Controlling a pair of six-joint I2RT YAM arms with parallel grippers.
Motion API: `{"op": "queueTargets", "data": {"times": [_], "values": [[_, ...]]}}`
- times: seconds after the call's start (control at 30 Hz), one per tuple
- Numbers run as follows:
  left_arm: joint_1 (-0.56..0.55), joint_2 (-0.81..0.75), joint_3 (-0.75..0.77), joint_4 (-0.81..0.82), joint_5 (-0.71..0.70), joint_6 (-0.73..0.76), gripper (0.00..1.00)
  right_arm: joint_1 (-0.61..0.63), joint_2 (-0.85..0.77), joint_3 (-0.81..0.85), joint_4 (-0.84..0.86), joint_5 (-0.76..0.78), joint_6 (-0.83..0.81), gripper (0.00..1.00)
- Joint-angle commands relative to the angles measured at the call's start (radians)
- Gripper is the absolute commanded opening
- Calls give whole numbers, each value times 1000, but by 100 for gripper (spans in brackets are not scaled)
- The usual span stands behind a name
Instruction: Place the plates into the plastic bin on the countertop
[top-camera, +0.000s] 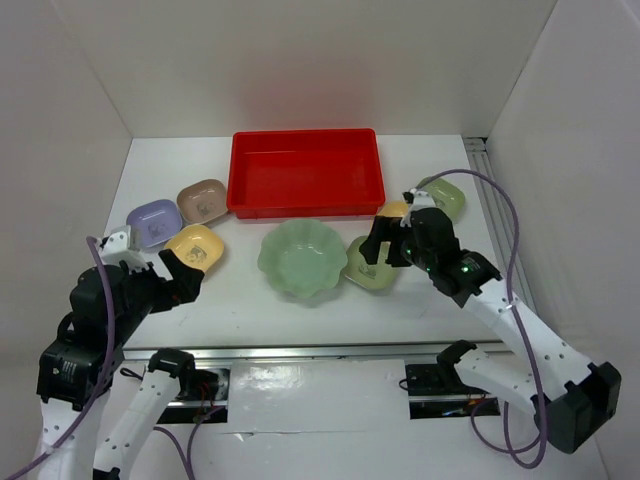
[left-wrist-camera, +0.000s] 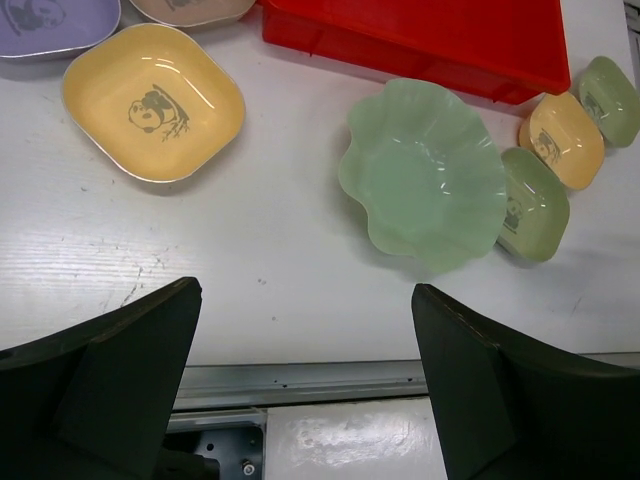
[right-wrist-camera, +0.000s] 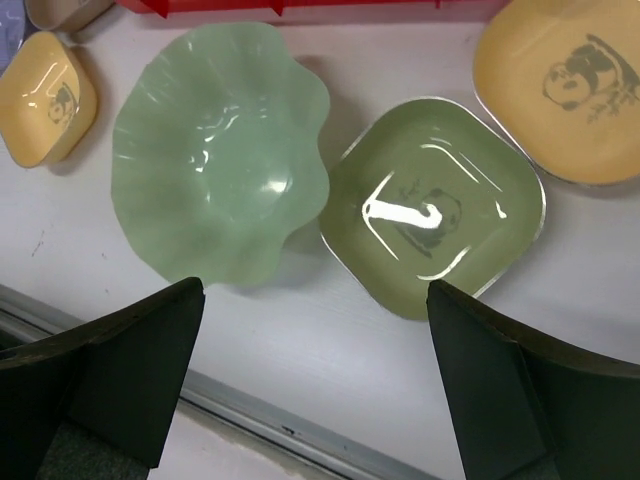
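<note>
Plates (top-camera: 302, 258) all sit on the countertop (top-camera: 240, 305); the red bin (top-camera: 305, 178) holds none, and both grippers hang with fingers spread, empty.

Nearest, the right gripper (right-wrist-camera: 315, 310) hovers over the small green dish (right-wrist-camera: 432, 205), which lies tight against the scalloped dish (right-wrist-camera: 220, 150). A descent there could, I judge, catch the scalloped rim or skid the glossy dish away instead of pinching it. The left gripper (left-wrist-camera: 305, 335) faces a yellow dish (left-wrist-camera: 153, 102) from well short of it. Farther off, the bin's raised wall could clip a dish carried low. The top view shows the bin's bare floor and all seven dishes; only the right wrist view shows that tight seam.
</note>
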Motion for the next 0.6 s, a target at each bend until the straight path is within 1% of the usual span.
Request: {"op": "queueTargets", "data": {"times": [0.0, 0.07, 0.1, 0.13, 0.17, 0.2, 0.27, 0.37, 0.4, 0.5, 0.57], "values": [[-4, 6, -14, 54, 27, -8, 100, 86, 75, -11, 189, 89, 27, 98], [-4, 6, -23, 64, 18, -8, 100, 117, 144, -32, 225, 121, 28, 94], [-4, 6, -35, 73, 18, -8, 100, 128, 167, -42, 270, 121, 28, 92], [-4, 6, -46, 73, 18, -8, 100, 145, 192, -51, 294, 137, 28, 92], [-4, 6, -46, 83, 18, -8, 100, 154, 216, -51, 312, 137, 28, 90], [-4, 6, -46, 83, 18, -8, 100, 168, 265, -51, 335, 172, 28, 87], [-4, 17, -46, 83, 29, -8, 100, 168, 307, -51, 357, 173, 28, 83], [-4, 17, -46, 92, 29, -8, 100, 177, 365, -60, 439, 164, 0, 74], [-4, 17, -46, 92, 29, -8, 100, 164, 399, -60, 464, 164, -14, 70], [-4, 17, -46, 92, 39, 2, 100, 139, 465, -37, 496, 151, -74, 70], [-4, 17, -46, 92, 39, 2, 100, 108, 494, -11, 509, 86, -123, 70]]}}
